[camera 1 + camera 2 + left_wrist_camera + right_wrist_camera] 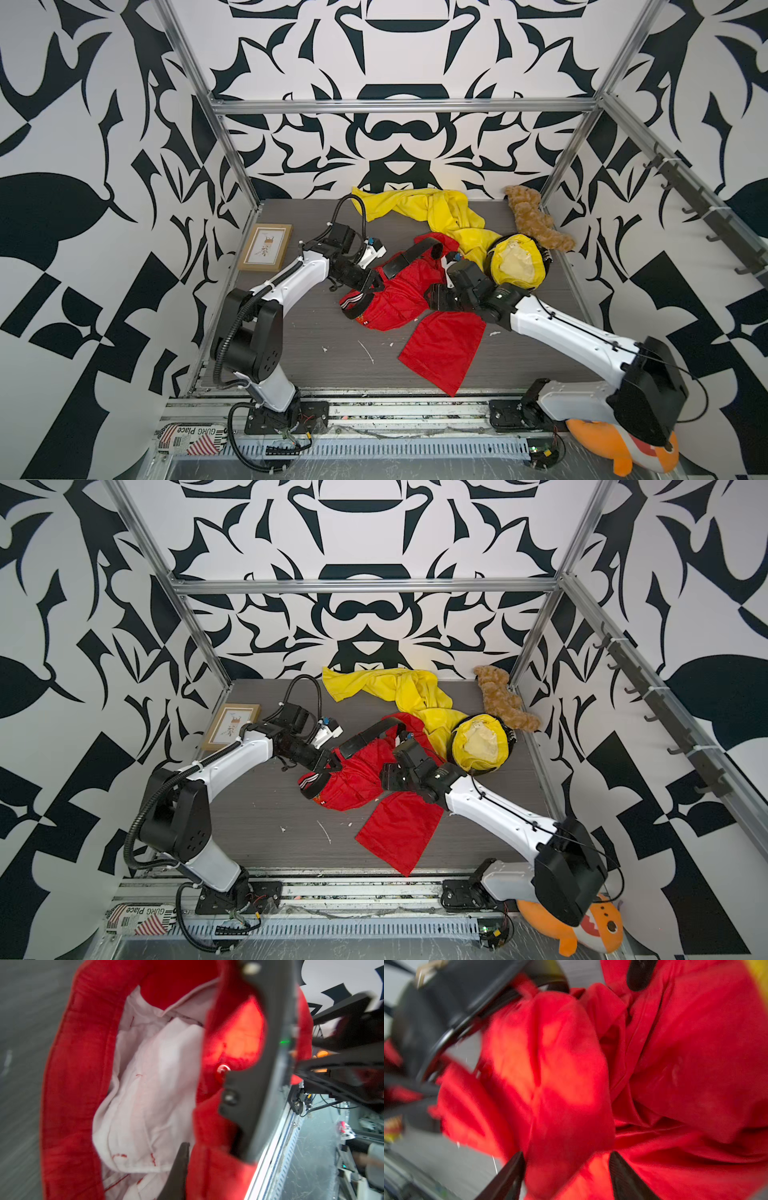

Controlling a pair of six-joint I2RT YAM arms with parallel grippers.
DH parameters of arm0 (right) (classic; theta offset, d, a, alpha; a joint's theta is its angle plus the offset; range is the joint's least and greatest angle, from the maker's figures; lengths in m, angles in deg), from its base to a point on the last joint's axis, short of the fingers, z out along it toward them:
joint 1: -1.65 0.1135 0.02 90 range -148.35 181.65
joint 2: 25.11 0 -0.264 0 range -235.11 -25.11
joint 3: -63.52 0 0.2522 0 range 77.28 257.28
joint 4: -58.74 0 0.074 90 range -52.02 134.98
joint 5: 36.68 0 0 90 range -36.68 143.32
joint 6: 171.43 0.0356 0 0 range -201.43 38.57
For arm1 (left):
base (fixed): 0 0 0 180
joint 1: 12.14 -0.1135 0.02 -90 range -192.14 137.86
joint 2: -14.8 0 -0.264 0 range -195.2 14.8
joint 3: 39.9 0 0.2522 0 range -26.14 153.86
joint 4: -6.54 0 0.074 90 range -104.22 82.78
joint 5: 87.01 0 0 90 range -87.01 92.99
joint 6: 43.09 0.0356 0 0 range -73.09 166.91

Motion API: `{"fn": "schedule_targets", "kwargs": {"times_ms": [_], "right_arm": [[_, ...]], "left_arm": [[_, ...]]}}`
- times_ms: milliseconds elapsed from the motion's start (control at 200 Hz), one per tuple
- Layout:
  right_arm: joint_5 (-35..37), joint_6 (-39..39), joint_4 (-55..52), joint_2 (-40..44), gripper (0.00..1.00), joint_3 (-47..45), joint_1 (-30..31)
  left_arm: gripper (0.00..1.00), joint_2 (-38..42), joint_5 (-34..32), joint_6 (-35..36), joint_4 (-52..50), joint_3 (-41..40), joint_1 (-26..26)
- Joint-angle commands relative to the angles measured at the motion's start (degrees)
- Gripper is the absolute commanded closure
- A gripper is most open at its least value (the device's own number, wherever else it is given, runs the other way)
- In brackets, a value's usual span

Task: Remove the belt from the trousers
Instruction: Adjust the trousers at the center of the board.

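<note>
Two roles, likely: left gripper (376,286) clamps the waistband (68,1084) of the small red fabric trousers (415,291) as anchor; right gripper (565,1154), jaws parted over red cloth, grips nothing; wide black belt (417,253) just beyond.

My left arm (291,277), white shells on long links, black joints, a black ribbed hose (219,349) along its shoulder, my right arm (561,328) the same white and black, thin black cables (584,329) tied on it, black base plates (286,417)
</note>
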Motion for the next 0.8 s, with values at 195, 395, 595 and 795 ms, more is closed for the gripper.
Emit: {"fn": "schedule_targets", "kwargs": {"times_ms": [195,395,595,795], "right_arm": [[0.22,-49.13,0.71,5.29,0.18,5.18,0.41],[-6.09,-66.56,18.72,-6.05,0.07,9.93,-1.19],[-8.99,-61.28,9.77,-21.27,0.11,24.46,-6.73],[-8.25,-52.0,2.67,-31.31,0.17,28.18,-8.28]], "left_arm": [[1.0,2.2,-4.77,10.7,-4.32,7.21,0.43],[1.0,-0.91,-5.49,11.14,-5.3,9.35,0.55],[0.48,1.84,-15.49,2.14,3.87,1.6,0.51],[0.07,14.6,-24.89,-5.94,9.75,-6.05,0.55]]}}
